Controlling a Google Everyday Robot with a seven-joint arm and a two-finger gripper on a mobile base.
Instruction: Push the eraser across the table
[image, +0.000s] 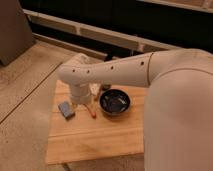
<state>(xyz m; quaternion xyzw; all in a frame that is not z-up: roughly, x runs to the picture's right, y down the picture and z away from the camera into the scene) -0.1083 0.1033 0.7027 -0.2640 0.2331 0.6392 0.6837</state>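
The table (95, 142) is a small low one with a light wooden plank top. My white arm reaches from the right across its far half. My gripper (80, 102) hangs down from the wrist over the table's left part, just right of a blue-grey pad (66, 109) and left of a black bowl (115, 101). The arm hides much of the table's far side. A small dark shape (105, 87) shows under the arm behind the bowl; I cannot tell whether it is the eraser.
A thin orange object (92, 113) lies between the pad and the bowl. A pale object (95, 90) stands beside the wrist. The floor (25, 100) is speckled concrete on the left. A dark wall with ledges (100, 35) runs behind.
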